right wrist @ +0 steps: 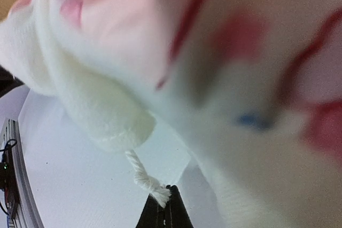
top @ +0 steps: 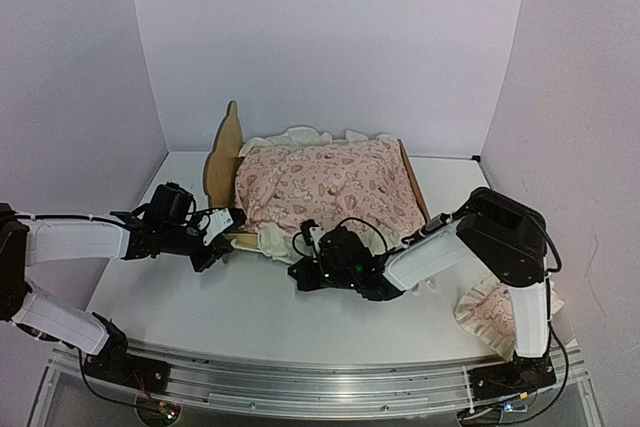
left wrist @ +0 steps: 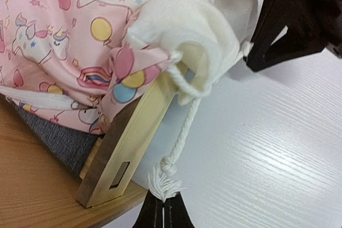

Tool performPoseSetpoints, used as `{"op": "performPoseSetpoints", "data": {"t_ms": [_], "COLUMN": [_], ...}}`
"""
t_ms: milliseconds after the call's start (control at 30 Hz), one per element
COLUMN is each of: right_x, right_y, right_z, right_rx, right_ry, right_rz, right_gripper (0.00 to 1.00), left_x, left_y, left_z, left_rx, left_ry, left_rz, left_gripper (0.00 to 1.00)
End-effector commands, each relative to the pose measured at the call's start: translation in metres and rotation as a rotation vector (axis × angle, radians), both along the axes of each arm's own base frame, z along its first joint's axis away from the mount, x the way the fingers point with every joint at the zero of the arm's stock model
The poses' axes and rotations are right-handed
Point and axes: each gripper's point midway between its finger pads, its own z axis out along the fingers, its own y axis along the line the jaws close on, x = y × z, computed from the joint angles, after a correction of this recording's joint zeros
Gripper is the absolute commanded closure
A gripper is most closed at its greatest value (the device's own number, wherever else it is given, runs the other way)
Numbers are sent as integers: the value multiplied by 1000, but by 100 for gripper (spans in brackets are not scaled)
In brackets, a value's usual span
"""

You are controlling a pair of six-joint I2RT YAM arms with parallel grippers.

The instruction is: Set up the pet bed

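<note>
The left gripper (left wrist: pixel 163 213) is pressed together with a white drawstring's (left wrist: pixel 184 126) frayed end at its tips. The right gripper (right wrist: pixel 163 210) is closed too, against a knotted cord end (right wrist: pixel 141 173). Both meet the pink cover (top: pixel 325 187) draped over the pet bed (top: pixel 222 162), which stands mid-table (top: pixel 250 312) on white wood-grain, between plain pale lilac walls (top: pixel 330 37).

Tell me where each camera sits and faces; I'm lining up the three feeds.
Top external: above and behind the arms, looking down on the pet bed and pink cover; both arms show.
Left wrist: low beside the bed's corner, facing the ruffle; left claw shut on a cord.
Right wrist: close under the ruffle, blurred; right claw shut on a cord.
Shared: both wrist views show ruffle and cord.
</note>
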Motion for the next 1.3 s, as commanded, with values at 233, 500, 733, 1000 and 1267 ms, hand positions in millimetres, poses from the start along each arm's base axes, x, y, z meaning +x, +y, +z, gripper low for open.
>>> {"op": "performPoseSetpoints", "data": {"t_ms": [233,500,733,1000,1267], "right_x": [-3,-7,-7,-14,-71], "right_y": [-10,-14,-23,-3,52], "right_z": [14,11,9,10,36], "right_rx": [-57,-59,-70,-74,-60], "right_ry": [6,30,47,79,-32], "right_rz": [69,90,85,175,426], "right_gripper": [100,100,100,100,100], "left_x": [27,18,30,-9,-22], "left_y": [62,113,133,104,90], "left_z": [42,21,21,-4,-16], "left_rx": [84,219,288,234,205], "left_ry": [-73,-126,-220,-104,-51], "left_rz": [153,233,245,3,-61], "left_gripper": [100,100,100,100,100]}}
